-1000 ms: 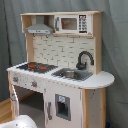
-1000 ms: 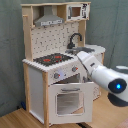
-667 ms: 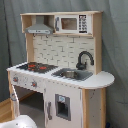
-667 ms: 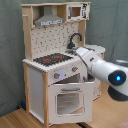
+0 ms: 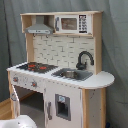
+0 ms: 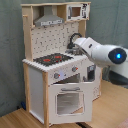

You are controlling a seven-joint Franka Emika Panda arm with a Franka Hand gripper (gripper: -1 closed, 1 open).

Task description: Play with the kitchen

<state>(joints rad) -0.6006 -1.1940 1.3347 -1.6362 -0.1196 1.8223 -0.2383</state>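
- Standing against a grey curtain (image 5: 115,60), the toy play kitchen (image 5: 55,75) is being shown in both exterior views, with its hob (image 6: 54,59), faucet (image 5: 84,59), sink (image 5: 72,74), microwave (image 5: 70,23) and hood (image 6: 48,20).
- In the second exterior view, the white arm (image 6: 100,51) is being reached in from the second exterior view's right, across the sink end of the counter (image 5: 102,80).
- The hand is being hidden behind the arm near the faucet; whether it is clenched or released cannot be told.
- The kitchen's long axis is being kept upright.
- Compared with the earlier frames, the arm is being carried higher and nearer the faucet, while the oven door (image 6: 67,100) is being left partly open as before.
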